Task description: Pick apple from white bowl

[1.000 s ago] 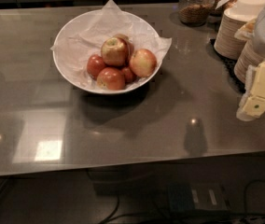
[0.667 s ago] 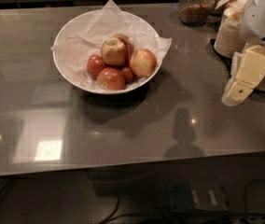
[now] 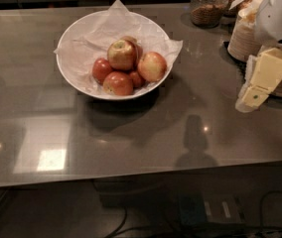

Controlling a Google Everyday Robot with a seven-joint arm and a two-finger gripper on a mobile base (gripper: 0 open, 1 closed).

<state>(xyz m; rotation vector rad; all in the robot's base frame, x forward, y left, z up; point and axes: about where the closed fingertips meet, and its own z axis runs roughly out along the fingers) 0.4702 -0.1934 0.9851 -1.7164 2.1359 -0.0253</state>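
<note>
The white bowl (image 3: 76, 43), lined with crinkled white paper, stands on the grey table at the upper middle. It holds several apples. The apple (image 3: 152, 66), large and pinkish-red with a pale yellow blush, lies at the bowl's right side. A similar-sized apple with a yellow-green stem hollow (image 3: 121, 54) sits on top in the middle. Smaller, darker red apples (image 3: 117, 84) lie in front. My gripper (image 3: 250, 100), cream-coloured, hangs above the table at the right, well to the right of the bowl and holding nothing.
Stacks of beige paper bowls (image 3: 245, 33) stand behind the gripper at the right edge. A glass jar with brown contents (image 3: 208, 6) stands at the back. The table's front edge (image 3: 131, 177) runs across the lower part, with cables on the floor below.
My gripper has moved up and to the left, a little closer to the bowl. The bowl and the apples have not moved.
</note>
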